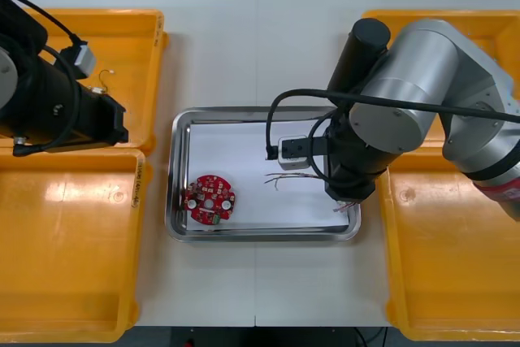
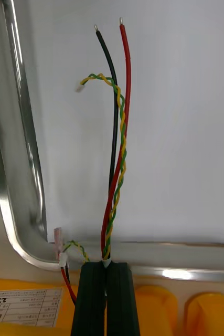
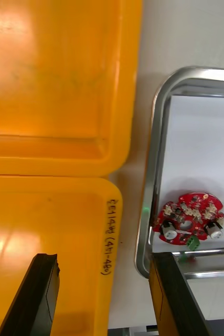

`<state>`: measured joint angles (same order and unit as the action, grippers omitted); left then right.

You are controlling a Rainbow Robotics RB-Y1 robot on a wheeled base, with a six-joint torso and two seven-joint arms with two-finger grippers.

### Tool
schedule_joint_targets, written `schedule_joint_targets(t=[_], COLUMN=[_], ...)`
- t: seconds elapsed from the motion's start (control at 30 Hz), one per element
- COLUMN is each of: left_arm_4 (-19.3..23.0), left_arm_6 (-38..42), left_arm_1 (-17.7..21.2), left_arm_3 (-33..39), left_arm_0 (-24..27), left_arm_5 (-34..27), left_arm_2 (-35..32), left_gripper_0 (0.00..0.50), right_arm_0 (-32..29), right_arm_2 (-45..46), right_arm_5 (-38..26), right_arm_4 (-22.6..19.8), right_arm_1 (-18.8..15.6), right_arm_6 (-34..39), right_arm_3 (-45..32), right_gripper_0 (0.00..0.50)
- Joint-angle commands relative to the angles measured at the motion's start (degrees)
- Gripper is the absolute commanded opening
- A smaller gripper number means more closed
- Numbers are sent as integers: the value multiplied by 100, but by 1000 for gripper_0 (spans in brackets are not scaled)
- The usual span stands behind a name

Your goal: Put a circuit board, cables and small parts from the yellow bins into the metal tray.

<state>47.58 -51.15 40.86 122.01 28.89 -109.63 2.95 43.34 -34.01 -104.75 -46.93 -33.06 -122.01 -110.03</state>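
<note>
cables (image 2: 117, 157) pinched between right fingers (image 2: 93, 299) in wrist view, left fingers (image 3: 35, 294) spread near yellow bins (image 3: 54, 105)

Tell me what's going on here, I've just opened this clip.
The right claw is shut on a bundle of cables at the metal tray's right end, their free ends reaching out over its white inside. A red circuit board already lies in the tray near its left rim. The left claw hangs open above the left yellow bins, beside the tray.
</note>
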Motion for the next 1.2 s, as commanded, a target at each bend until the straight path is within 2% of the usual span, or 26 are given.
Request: schedule_joint_targets(t=[0.03, 0.43, 0.7, 0.93, 1.2], left_arm_4=[32, -469, -917, -1480, -1568], left_arm_6=[-1214, -2514, -3130, -3736, -4325], left_arm_1=[256, 273, 370, 387, 387], left_arm_3=[-125, -925, -1540, -2507, -3746], left_arm_0=[-182, -147, 64, 573, 1206], left_arm_5=[-37, -37, -37, -37, -37], left_arm_2=[-549, -1209, -1411, -1543, -1631], left_gripper_0=[500, 500, 500, 500, 500], right_arm_0=[209, 157, -45, -54, -89], right_arm_2=[-246, -1248, -1248, -1248, -1248], right_arm_5=[183, 649, 719, 807, 877], right_arm_4=[307, 1081, 1186, 1283, 1239], right_arm_1=[327, 353, 335, 344, 502], right_arm_6=[-455, -420, -438, -438, -420], right_arm_3=[149, 149, 149, 201, 500], right_gripper_0=[0, 0, 0, 0, 0])
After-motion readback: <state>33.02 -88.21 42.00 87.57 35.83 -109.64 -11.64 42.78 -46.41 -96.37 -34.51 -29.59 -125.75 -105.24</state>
